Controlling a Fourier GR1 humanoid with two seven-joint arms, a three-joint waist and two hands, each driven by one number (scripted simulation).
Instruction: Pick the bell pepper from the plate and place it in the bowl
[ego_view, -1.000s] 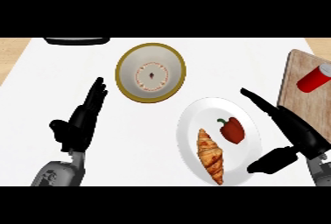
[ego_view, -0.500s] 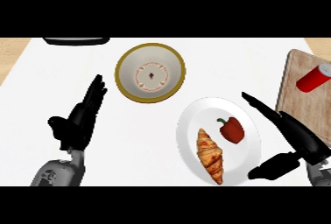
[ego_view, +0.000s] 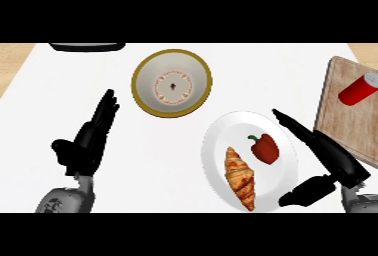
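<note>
We look steeply down on a broad white counter top with pale wooden strips showing at its far corners, and a dark, shallow, rounded object cut off at the far edge. To the right lies a light wooden cutting board with a red cylindrical can lying on it. Our left hand shows at the lower left, its grey forearm coming up from the lower edge; the black fingers are straight and held together, pointing away from us, the thumb out to the side, and they hold nothing. Our right hand sits at the lower right, over the right rim of the round white plate; its fingers are stretched out long and straight, pointing up and to the left, with the thumb spread wide toward the plate's near edge, so the hand is fully open and grips nothing. The small red bell pepper with a green stem lies on the plate just to the left of those right fingers, close beside them but apart from them, in the space between fingers and thumb. A golden-brown croissant lies on the same plate, farther left of the pepper. The cream bowl with a gold rim stands well beyond the right fingertips, up and to the left, nearer our left fingertips.
</note>
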